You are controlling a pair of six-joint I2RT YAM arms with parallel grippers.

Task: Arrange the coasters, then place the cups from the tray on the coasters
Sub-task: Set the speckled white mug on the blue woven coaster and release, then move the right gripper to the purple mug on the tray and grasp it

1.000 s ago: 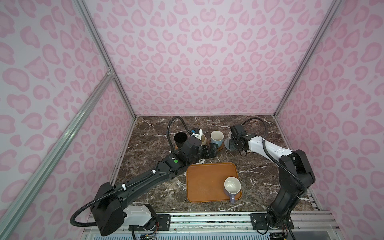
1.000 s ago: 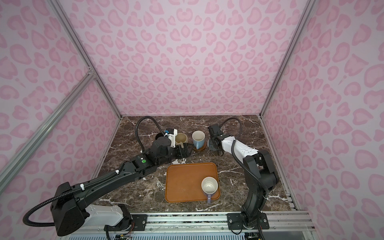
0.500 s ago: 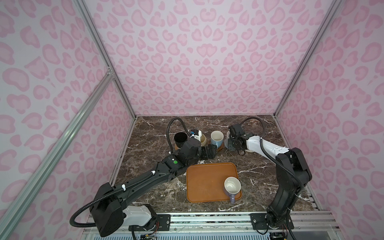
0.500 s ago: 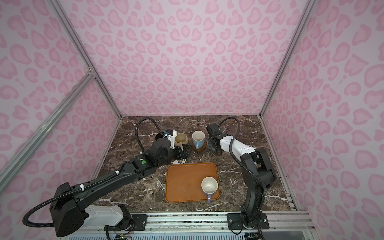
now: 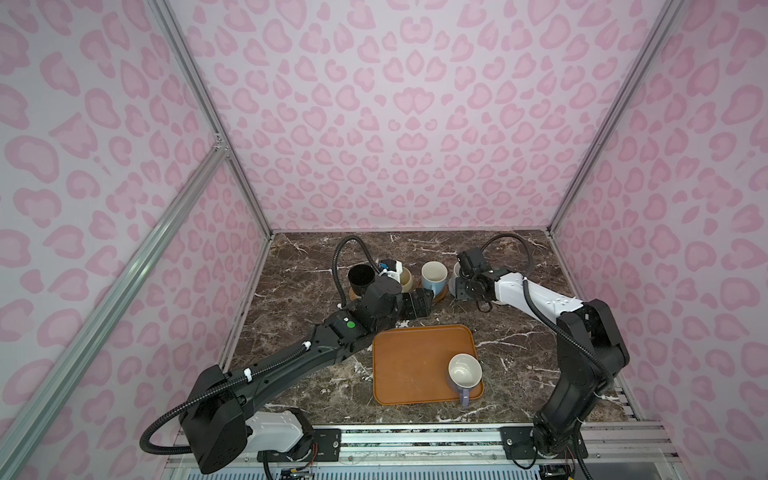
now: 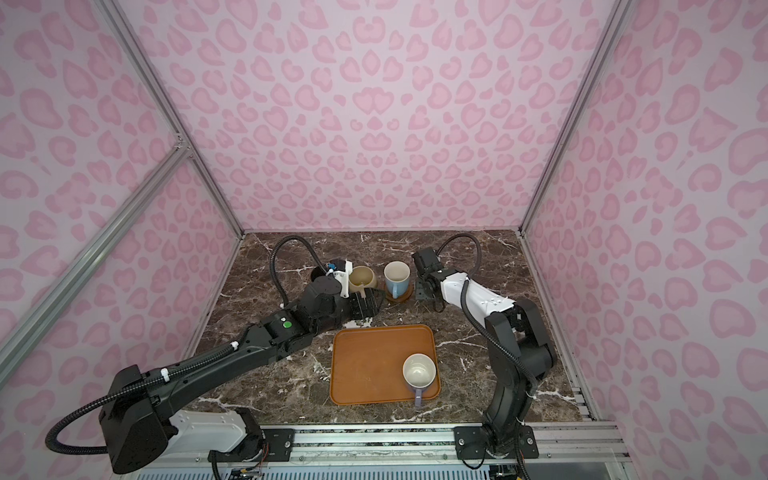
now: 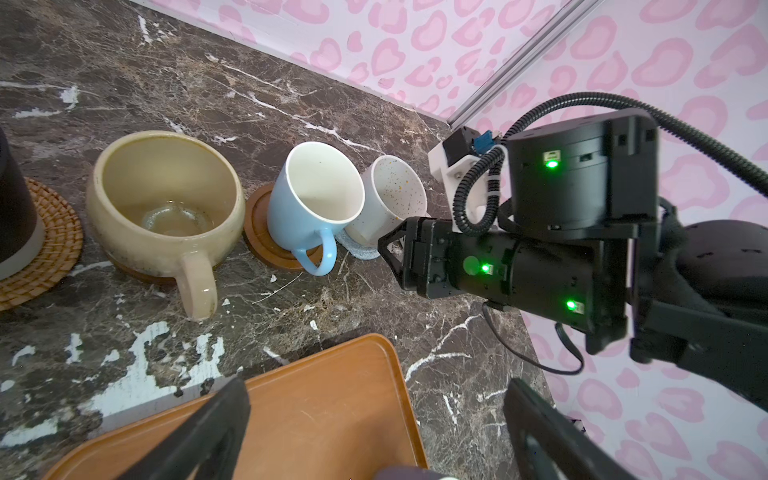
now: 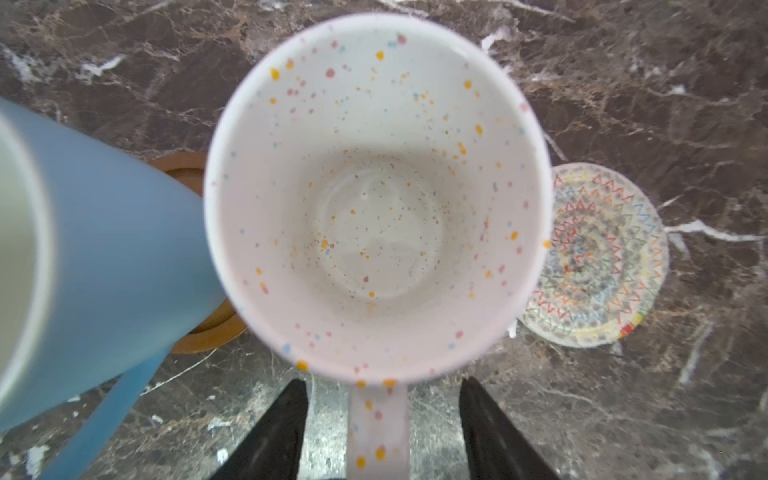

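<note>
- Dark brown white-veined marble bench [image 7: 208,83]: polished, faintly glossy.
- Round tan rattan coaster [image 7: 54,249]: rough woven.
- Light blue ceramic mug [image 7: 291,216]: smooth, glazed.
- Orange-brown rectangular tray [image 7: 324,407]: smooth, satin.

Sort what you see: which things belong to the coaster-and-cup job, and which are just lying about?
Job: black mug, cream mug, blue mug, speckled mug, lavender mug, tray, rattan coaster, wooden coaster, grey-blue coaster, patterned coaster.
Lying about: nothing loose; only marble tabletop, pink walls.

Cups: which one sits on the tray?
The lavender cup, alone on the tray. The black cup, cream cup, blue cup and speckled cup stand on coasters behind it.
</note>
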